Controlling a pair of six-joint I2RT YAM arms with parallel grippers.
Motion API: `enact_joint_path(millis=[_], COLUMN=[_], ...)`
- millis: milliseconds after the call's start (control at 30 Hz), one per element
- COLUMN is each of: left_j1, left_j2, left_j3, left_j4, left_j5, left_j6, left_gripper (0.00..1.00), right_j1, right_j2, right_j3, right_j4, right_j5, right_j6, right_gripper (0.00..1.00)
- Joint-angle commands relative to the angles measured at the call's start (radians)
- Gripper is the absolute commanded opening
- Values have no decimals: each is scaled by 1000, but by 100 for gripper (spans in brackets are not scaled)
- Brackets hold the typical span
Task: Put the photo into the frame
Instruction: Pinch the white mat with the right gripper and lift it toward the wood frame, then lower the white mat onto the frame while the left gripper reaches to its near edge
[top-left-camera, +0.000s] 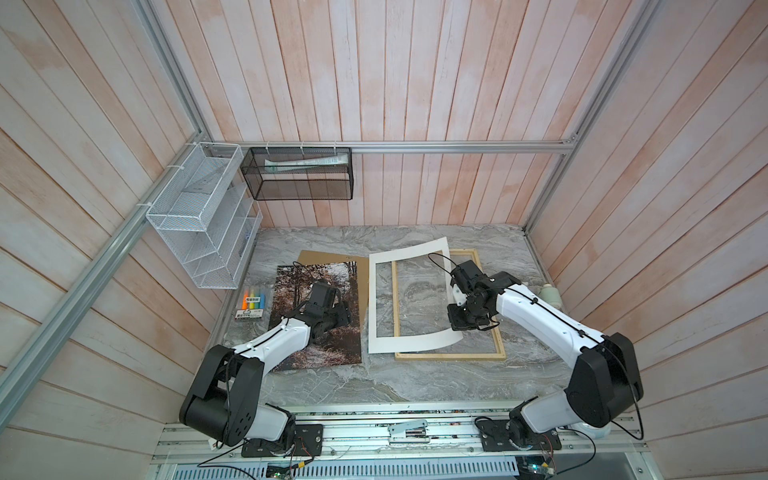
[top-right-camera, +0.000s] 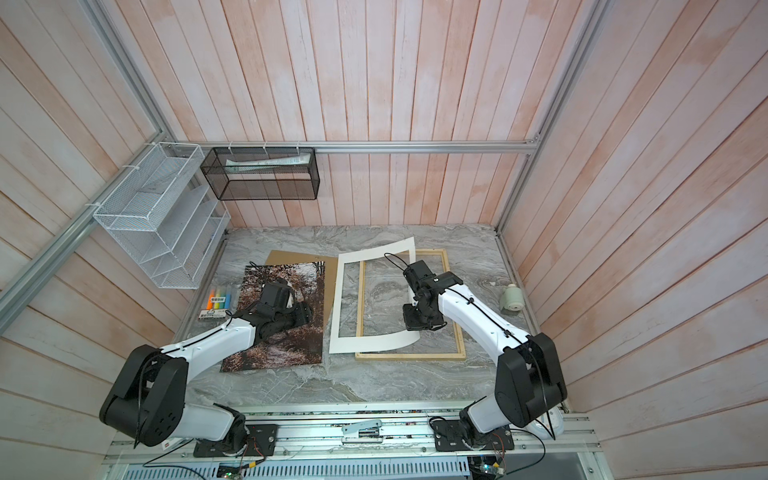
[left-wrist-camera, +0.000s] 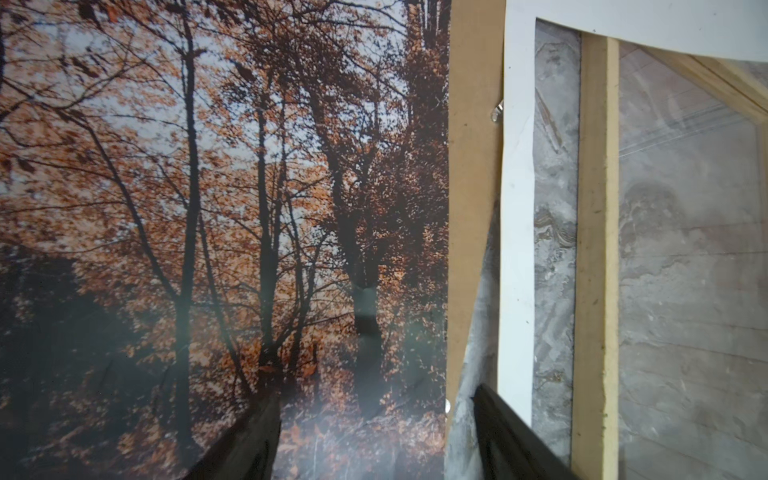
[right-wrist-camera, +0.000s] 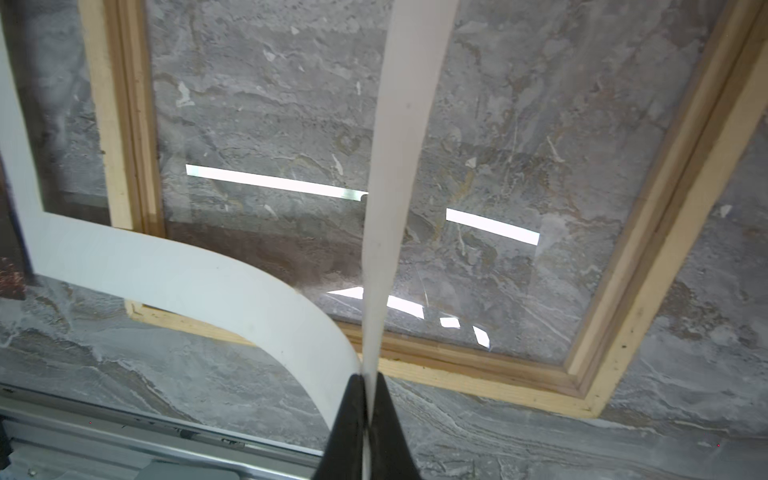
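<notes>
- The large thin print of an autumn forest, orange-brown leaves and dark trunks (top-left-camera: 332, 353) (top-right-camera: 286, 349) (left-wrist-camera: 208, 208), is seen lying flat on the left of the grey marble tabletop (top-left-camera: 415, 382), outside the frame.
- Its far end is laid over a plain brown backing board (top-left-camera: 328, 255) (left-wrist-camera: 469, 166).
- The large rectangular frame of thin pale wood strips (top-left-camera: 449, 356) (top-right-camera: 409, 355) (right-wrist-camera: 469, 370) is placed flat to the right of the print. A clear pane is shown inside it by bright reflections.
- A white card mat with a rectangular opening (top-left-camera: 380, 316) (top-right-camera: 338, 307) (right-wrist-camera: 166, 266) is draped over the frame. Its left strip is rested on the table beside the print, and its right side is raised and curved upward.
- The right gripper (right-wrist-camera: 365, 376) is pressed together on the mat's raised right strip, which is pinched between the 2 black fingers.
- The left gripper (left-wrist-camera: 376, 395) is held with its jaws wide apart and nothing between them. 1 finger is over the print's right edge and the other is near the mat's left strip. Contact with the print cannot be told.
- A pack of coloured highlighters (top-left-camera: 251, 305) is seen left of the print.
</notes>
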Motion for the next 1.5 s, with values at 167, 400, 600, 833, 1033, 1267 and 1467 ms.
enact_joint_path(millis=[167,400,600,833,1033,1267,1467], left_j1=[-57,-135,-196,-230,-235,-234,-234], left_j2=[76,167,243,295,323,339,343], left_j3=[67,128,172,205,198,179,177], left_j4=[52,80,108,130,177,276,317], left_j5=[46,90,122,170,216,298,337], left_j6=[-2,-1,-1,4,-5,-14,-16], left_gripper=[75,75,75,76,75,69,64], right_j1=[-54,-70,-82,-97,-98,-98,-96], right_j2=[-22,-3,14,38,69,68,63], right_j3=[-27,-31,-36,-44,-51,-62,-72], right_j4=[-64,-67,-64,-50,-34,-14,0], right_j5=[100,156,193,212,200,187,173], right_j6=[-8,10,20,21,9,5,2], right_gripper=[8,9,9,10,10,10,10])
